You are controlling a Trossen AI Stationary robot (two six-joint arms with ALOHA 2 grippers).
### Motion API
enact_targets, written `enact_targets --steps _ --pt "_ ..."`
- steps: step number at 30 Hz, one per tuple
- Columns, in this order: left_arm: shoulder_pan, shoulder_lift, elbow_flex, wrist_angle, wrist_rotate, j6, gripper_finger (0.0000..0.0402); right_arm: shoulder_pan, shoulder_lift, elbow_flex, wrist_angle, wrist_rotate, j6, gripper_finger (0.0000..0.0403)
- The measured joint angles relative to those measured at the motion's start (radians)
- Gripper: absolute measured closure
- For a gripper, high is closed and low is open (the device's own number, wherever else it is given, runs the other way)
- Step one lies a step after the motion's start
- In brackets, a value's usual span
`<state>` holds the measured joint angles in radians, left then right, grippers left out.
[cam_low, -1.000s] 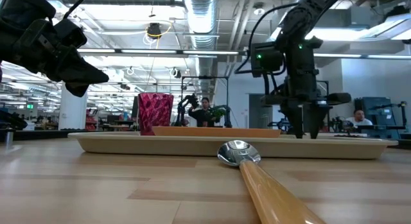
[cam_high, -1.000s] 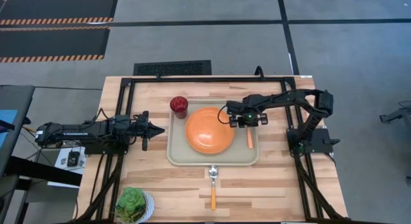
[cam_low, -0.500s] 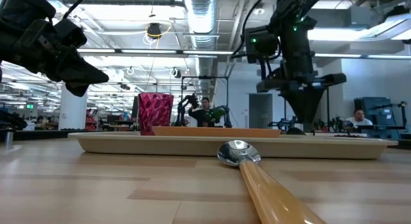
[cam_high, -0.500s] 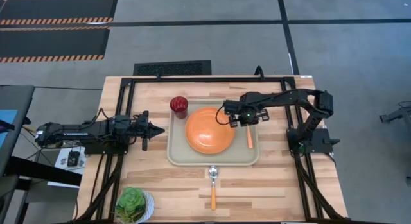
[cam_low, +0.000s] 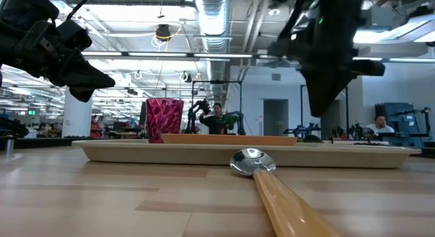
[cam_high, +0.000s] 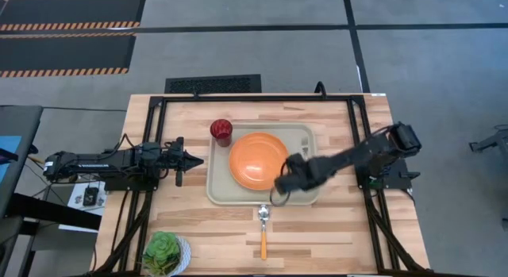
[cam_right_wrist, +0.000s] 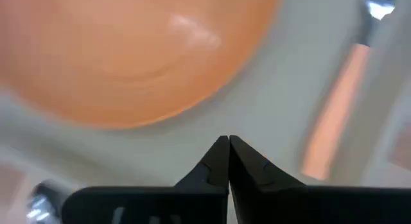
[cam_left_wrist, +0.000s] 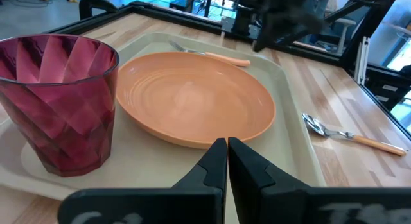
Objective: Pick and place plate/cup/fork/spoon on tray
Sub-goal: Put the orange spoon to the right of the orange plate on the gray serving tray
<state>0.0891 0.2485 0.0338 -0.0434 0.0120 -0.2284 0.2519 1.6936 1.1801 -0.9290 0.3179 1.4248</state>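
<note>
Looking from the near edge, we find the spoon [cam_high: 263, 226] at lower centre of the high view, on bare wood just outside the tray [cam_high: 215, 191], long axis running bottom to top, bowl toward the tray. We judge the risk is the right gripper [cam_high: 280, 186], fingertips pressed together and empty over the tray's lower rim, nudging the spoon askew unless it opens first. Farther left, the left gripper [cam_high: 194, 159] waits shut.

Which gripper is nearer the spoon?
Right. The right gripper hovers over the tray's front edge, just beyond the spoon. The left gripper waits past the tray's left side.
</note>
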Motion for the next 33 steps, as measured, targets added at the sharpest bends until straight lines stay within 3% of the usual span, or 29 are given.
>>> enact_targets --steps 4,7,18,26,33 --pt "0.0 0.0 0.0 0.0 -0.001 0.008 0.0401 0.116 0.0 0.0 0.083 0.134 0.004 0.0385" --pt "0.0 0.0 0.0 -0.001 -0.015 0.009 0.0401 0.153 0.0 0.0 0.15 0.175 -0.002 0.0388" --pt "0.0 0.0 0.0 -0.001 -0.016 0.027 0.0401 0.136 0.015 -0.002 0.372 0.156 -0.129 0.0374" --pt "-0.001 0.0 0.0 0.0 0.003 0.049 0.0401 0.148 0.082 0.002 0.801 0.113 -0.346 0.0398" --pt "-0.001 0.023 0.0 0.005 0.032 0.049 0.0401 0.198 0.176 -0.001 0.929 0.09 -0.297 0.0366"
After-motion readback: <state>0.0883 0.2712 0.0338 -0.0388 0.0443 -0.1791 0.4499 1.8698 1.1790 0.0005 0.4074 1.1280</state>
